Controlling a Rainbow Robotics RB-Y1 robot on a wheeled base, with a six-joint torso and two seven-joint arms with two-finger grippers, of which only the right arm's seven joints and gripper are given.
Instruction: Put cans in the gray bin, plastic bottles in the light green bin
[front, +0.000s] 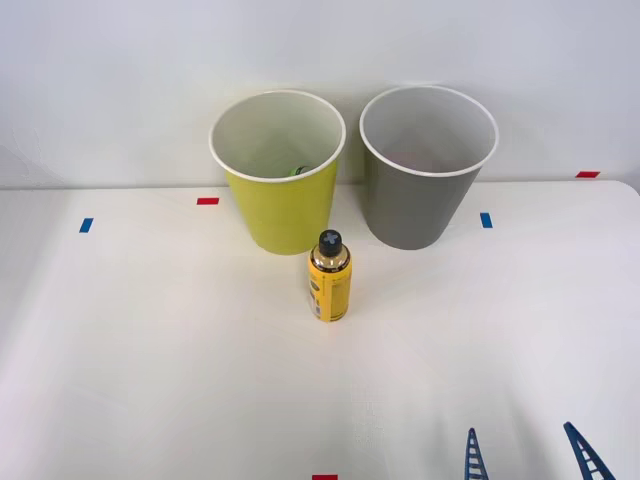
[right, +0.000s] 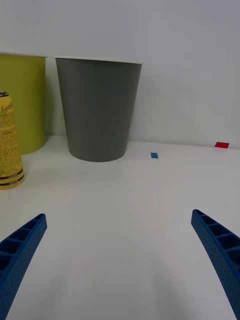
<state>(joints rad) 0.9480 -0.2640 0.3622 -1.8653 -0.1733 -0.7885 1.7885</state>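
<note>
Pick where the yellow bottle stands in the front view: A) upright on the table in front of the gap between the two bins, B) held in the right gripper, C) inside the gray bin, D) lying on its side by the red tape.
A: the yellow bottle stands upright on the table, just in front of the light green bin and gray bin, apart from the open right gripper.

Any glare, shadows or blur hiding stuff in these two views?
Front view: even light, soft shadows beside the light green bin and gray bin, small highlight on the yellow bottle. Right wrist view: blue fingers slightly soft up close, the bottle cropped at the frame edge, no glare.
</note>
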